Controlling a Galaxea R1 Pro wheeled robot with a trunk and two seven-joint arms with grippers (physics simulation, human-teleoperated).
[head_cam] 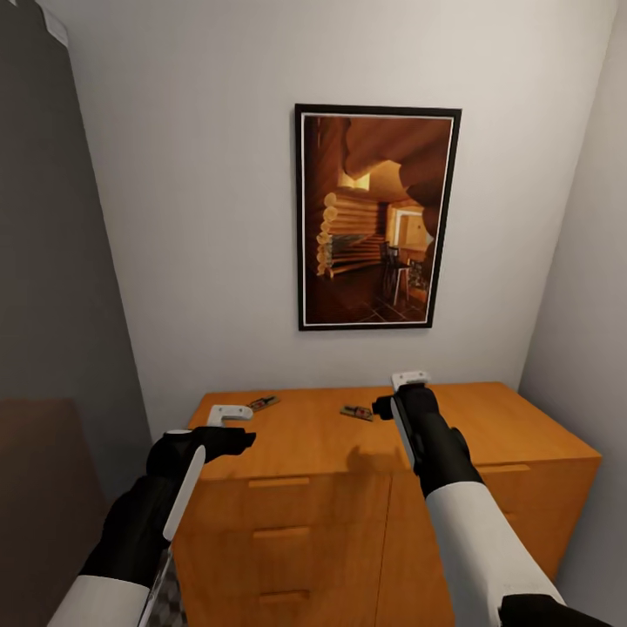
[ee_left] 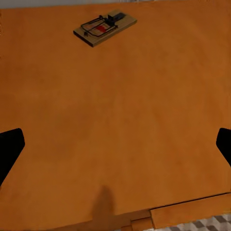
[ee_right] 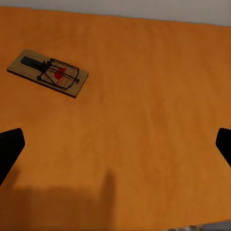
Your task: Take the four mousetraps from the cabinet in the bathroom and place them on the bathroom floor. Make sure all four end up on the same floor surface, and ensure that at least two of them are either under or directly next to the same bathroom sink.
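Currently two small flat brown wooden mousetraps on orange-brown wooden cabinet (head_cam: 488,435) top: one (head_cam: 262,403) just beyond left end effector (head_cam: 231,414), other (head_cam: 356,412) beside right end effector (head_cam: 409,380), long axes slanted. Both end effectors spread open, empty.

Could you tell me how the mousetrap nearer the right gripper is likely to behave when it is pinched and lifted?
The mousetrap looks a thin flat wooden slab, so probably stiff and light. Lying flush on the cabinet, it may slide rather than tip. Its wire parts might snag the right gripper.

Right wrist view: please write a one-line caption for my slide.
Open right gripper above the orange-brown cabinet top, one mousetrap lying flat ahead, off to one side.
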